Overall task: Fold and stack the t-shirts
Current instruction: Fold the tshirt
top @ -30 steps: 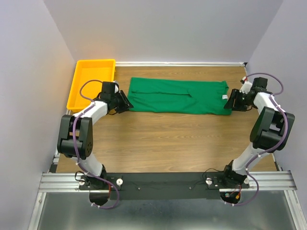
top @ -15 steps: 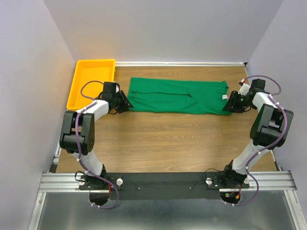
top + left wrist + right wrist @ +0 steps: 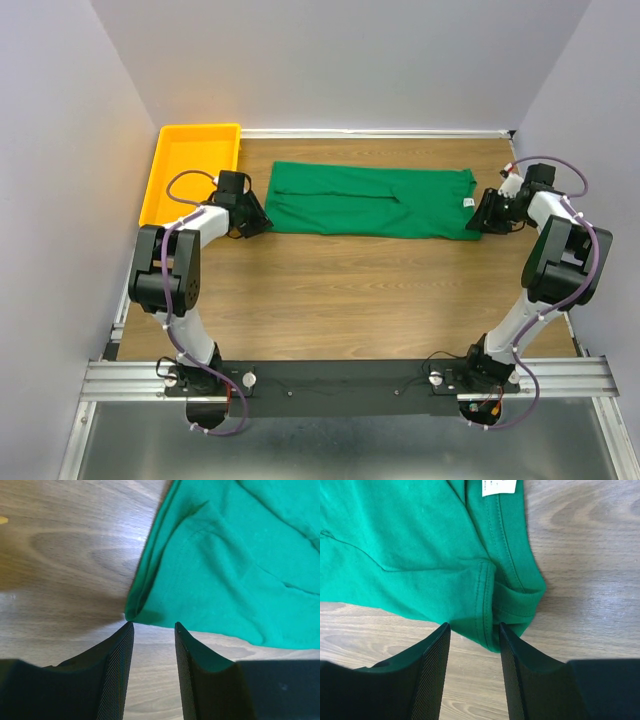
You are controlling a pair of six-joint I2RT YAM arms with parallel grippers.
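The green t-shirt (image 3: 372, 201) lies flat on the tabletop (image 3: 350, 290). The left pincer (image 3: 153, 626) and right pincer (image 3: 473, 626) stand slightly parted at its opposite ends.

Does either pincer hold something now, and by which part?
Nothing is held. The left pincer and right pincer stand open, each at a near corner of the t-shirt.
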